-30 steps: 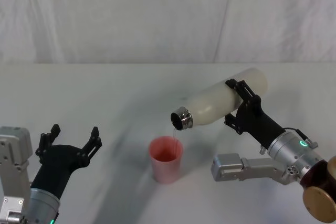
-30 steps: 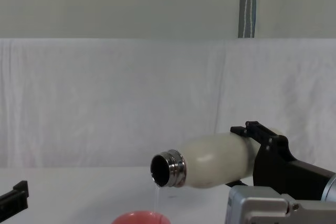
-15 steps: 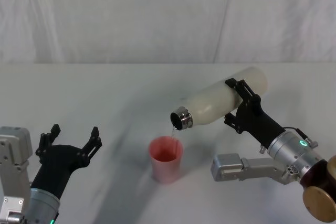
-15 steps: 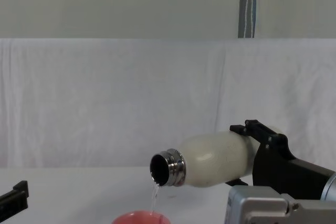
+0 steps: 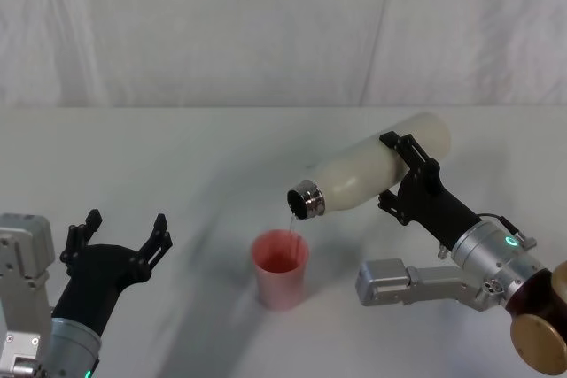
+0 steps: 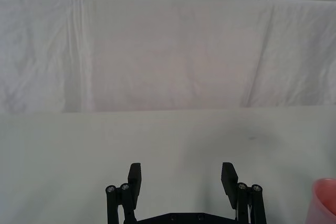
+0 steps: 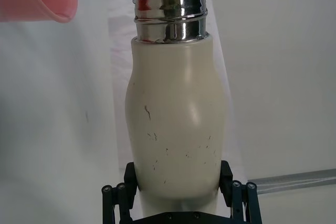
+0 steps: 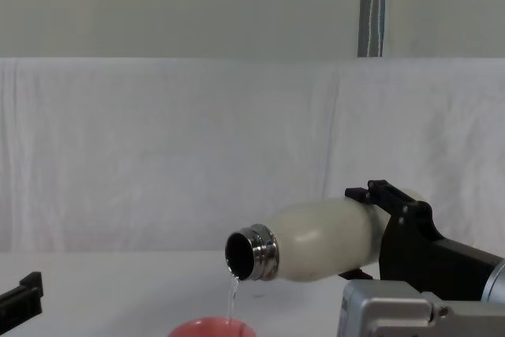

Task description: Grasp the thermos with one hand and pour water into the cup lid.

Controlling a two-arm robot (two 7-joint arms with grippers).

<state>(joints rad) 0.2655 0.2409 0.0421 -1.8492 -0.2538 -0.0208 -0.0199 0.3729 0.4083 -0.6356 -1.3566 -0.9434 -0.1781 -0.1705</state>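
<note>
Head view: the right gripper (image 5: 409, 173), clamped on the thermos (image 5: 372, 174), tips it above the cup lid mid-worktop; judged best to hold the stream centred. The left gripper (image 5: 122, 235) rests spread near the worktop's left front corner.

Chest view: the mouth has stayed at the same height.

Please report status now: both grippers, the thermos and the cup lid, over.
Right gripper shut on thermos, tilted, water falling into cup lid. Left gripper open, idle at near left. Nothing in the way.
</note>
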